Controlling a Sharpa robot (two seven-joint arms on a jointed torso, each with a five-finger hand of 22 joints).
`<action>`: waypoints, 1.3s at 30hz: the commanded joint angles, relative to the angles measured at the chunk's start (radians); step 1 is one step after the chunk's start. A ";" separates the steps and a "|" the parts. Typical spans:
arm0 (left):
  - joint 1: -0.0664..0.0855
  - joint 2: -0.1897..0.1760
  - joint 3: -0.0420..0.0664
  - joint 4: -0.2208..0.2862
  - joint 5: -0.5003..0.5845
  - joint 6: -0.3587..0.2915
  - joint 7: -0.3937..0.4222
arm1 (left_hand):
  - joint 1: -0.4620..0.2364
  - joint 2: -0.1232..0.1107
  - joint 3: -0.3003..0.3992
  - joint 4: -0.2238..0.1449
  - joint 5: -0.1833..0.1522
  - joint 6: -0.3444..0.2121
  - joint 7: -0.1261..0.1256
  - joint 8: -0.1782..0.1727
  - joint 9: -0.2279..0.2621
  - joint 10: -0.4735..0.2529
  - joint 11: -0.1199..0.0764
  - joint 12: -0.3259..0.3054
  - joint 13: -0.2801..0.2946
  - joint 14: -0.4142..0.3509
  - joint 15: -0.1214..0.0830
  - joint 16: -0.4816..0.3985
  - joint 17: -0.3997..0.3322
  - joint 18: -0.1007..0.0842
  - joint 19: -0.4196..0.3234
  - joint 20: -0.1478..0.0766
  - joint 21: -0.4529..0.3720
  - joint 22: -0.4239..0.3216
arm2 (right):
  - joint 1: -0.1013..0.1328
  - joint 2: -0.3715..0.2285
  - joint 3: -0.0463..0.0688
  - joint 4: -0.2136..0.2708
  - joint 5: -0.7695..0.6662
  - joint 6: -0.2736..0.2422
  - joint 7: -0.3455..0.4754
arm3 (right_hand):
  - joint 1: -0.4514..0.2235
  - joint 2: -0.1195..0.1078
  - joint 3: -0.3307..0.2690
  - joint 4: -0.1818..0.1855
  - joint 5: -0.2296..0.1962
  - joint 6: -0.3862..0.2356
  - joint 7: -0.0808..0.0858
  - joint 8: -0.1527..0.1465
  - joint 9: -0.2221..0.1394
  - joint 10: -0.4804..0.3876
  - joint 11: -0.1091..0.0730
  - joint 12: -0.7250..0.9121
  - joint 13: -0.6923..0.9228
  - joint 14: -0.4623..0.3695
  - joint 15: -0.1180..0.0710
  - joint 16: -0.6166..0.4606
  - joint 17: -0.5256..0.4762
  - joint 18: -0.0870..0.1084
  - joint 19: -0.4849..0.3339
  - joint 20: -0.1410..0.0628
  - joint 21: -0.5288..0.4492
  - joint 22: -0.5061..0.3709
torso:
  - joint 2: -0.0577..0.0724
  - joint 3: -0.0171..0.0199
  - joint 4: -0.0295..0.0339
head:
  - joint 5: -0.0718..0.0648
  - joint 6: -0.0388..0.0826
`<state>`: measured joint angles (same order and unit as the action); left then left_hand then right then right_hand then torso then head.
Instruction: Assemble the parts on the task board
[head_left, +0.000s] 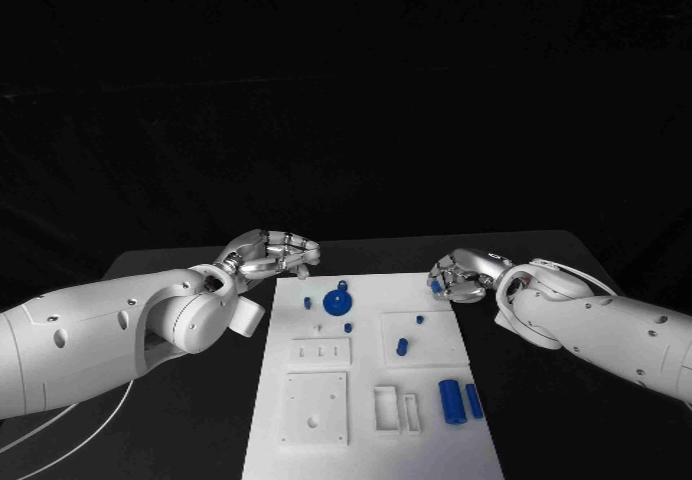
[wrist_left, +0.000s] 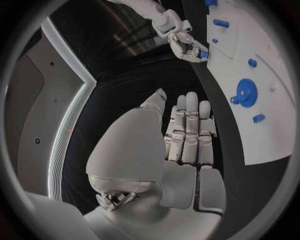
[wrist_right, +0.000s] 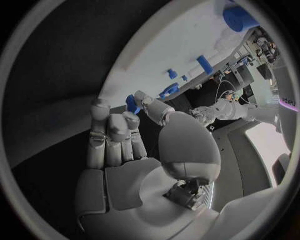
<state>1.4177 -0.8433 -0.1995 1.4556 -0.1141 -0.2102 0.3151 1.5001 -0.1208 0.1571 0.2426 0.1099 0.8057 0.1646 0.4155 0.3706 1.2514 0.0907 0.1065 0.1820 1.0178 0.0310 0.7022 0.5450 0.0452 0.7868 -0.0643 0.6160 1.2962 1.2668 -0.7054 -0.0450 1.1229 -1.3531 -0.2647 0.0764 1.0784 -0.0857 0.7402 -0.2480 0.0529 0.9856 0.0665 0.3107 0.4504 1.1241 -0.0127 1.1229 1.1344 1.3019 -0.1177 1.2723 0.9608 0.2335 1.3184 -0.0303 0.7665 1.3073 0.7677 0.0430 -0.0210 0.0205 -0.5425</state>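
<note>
Little of the assembly done, judging from the head view: across the task board (head_left: 447, 450), lying loose, a blue gear (head_left: 338, 303), several small blue pegs (head_left: 402, 347) and two larger blue cylinders (head_left: 451, 401), with the white recessed blocks nearer the robot apparently unfilled. Most of the fitting left to do, by that reckoning. At the board's far right edge, the right hand (head_left: 464, 278), curled around a small blue part (head_left: 436, 286), just over or against the rim; cannot tell which. Off the far left corner, the left hand (head_left: 274, 255), loosely bent, over black table (head_left: 173, 265), beside the board but not touching any part.

Seen from the left wrist: fingers (wrist_left: 190, 130) laid side by side, thumb set a little apart, nothing between them. Gear and pegs well apart from those fingertips, out on the white plate. Farther off, the right hand again, pinching the blue part right at the plate's edge.

Seen from the right wrist: blue part (wrist_right: 132, 103) caught between the thumb tip and the nearest fingers (wrist_right: 115, 127), the rest of the fingers pressed close alongside. Board just beyond the fingertips, the held part near its edge. Probably the step in hand: carrying this one piece to its seat, with every other piece yet to follow. Which seat, impossible to tell.
</note>
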 joint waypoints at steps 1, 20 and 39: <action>0.002 0.009 0.001 0.006 -0.039 0.029 -0.056 | -0.015 -0.001 -0.006 0.019 -0.010 0.026 -0.008 0.011 0.002 0.032 -0.014 0.015 0.012 0.018 -0.008 0.013 0.004 0.015 0.015 -0.008 0.014 0.002 | 0.019 -0.002 0.001 0.031 -0.091 -0.031 -0.094 | 0.000 -0.007 0.009 0.000 -0.004 0.044 0.027 0.018 0.017 0.003 -0.006 0.002 -0.001 0.000 -0.009 -0.003 0.002 0.028 0.009 -0.002 0.007 0.017 | -0.004 -0.0028 -0.0024 | -0.001 0.006; 0.002 0.085 0.001 0.001 -0.037 -0.034 -0.284 | -0.244 -0.068 0.024 0.049 -0.060 0.046 -0.009 -0.019 -0.018 0.048 -0.021 0.001 0.062 0.026 -0.022 0.034 0.001 0.013 0.033 -0.027 0.043 -0.010 | 0.054 0.043 0.001 0.241 -0.224 -0.052 -0.286 | 0.004 -0.034 0.049 0.014 -0.004 0.051 0.024 0.022 0.018 0.013 -0.009 -0.002 -0.005 0.005 -0.010 -0.004 0.003 0.028 0.018 0.001 0.007 0.014 | -0.047 -0.0201 -0.0126 | 0.021 0.017; 0.002 0.174 -0.002 -0.030 -0.077 -0.140 -0.391 | -0.349 -0.134 0.203 0.044 -0.060 0.031 -0.003 -0.024 -0.015 -0.079 0.031 -0.036 0.066 -0.126 0.052 -0.005 -0.013 0.006 -0.117 0.046 0.007 -0.005 | 0.044 0.107 0.002 0.304 -0.287 -0.091 -0.352 | 0.011 -0.053 0.078 0.023 0.000 0.056 0.023 0.023 0.018 0.020 -0.009 -0.005 -0.008 0.009 -0.011 -0.006 0.002 0.028 0.023 0.004 0.007 0.013 | -0.053 -0.0216 -0.0100 | 0.029 0.017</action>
<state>1.4179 -0.6732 -0.2015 1.4263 -0.1721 -0.3188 -0.0432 1.1445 -0.2553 0.3550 0.2855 0.0523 0.8415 0.1643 0.3947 0.3552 1.1788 0.1233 0.0703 0.2471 0.8974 0.0833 0.6941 0.5314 0.0459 0.6753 -0.0180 0.6193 1.2906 1.3118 -0.5987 -0.0439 1.4234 -1.6134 -0.3382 -0.2465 1.0938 -0.1308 0.8128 -0.2240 0.0502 0.9983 0.0538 0.3108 0.4504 1.1350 -0.0233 1.1229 1.1278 1.3099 -0.1247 1.2731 0.9626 0.2477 1.3363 -0.0271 0.7664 1.3073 0.7132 0.0209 -0.0307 0.0467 -0.5260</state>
